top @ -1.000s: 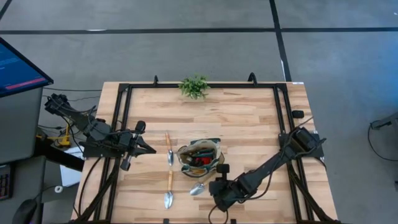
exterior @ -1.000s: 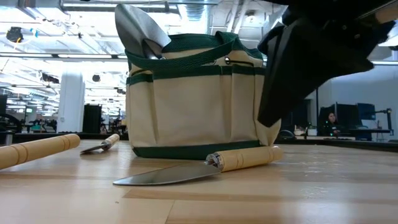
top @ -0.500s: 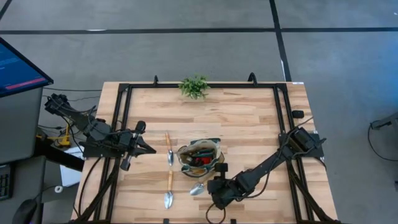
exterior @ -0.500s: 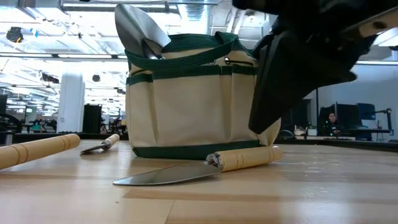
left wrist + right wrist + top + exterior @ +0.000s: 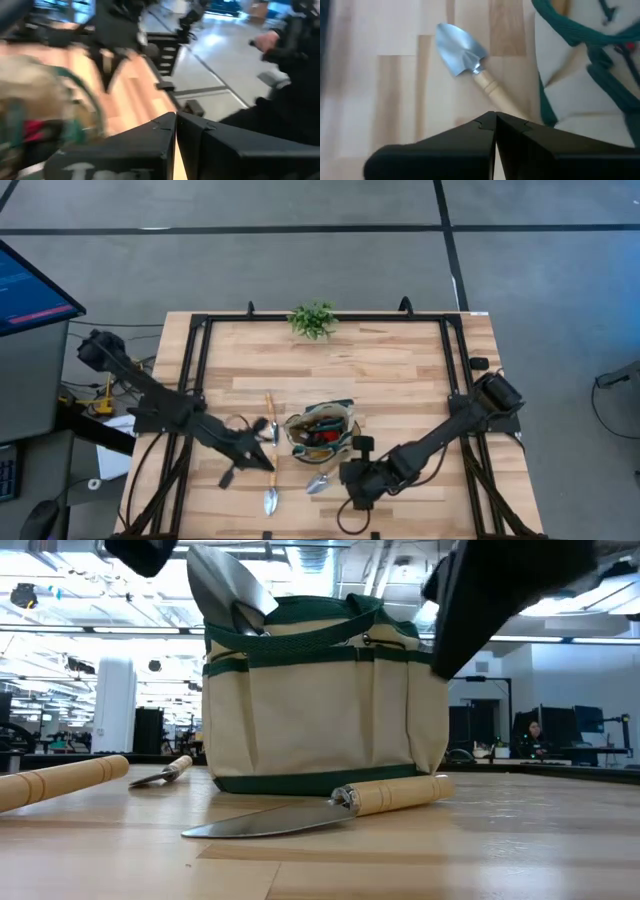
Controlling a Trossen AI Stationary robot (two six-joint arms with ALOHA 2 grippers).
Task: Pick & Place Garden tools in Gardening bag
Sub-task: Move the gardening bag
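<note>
High view: we see gardening bag (image 5: 322,432) at frame centre on counter (image 5: 400,380), three trowels (image 5: 318,480) beside it. Right wrist view also shows nearest trowel's blade pointing away from bag. Left hand (image 5: 262,460) fingers together; right hand (image 5: 352,492) likewise, holding nothing.

Open wooden tabletop (image 5: 400,370) from 12 to 3 o'clock of tan fabric tote with green trim (image 5: 322,432). Blocked at 9: two wood-handled silver trowels (image 5: 271,420), left arm above. At 6: third trowel (image 5: 323,478). Leafy green plant (image 5: 312,319) at far 12.
</note>
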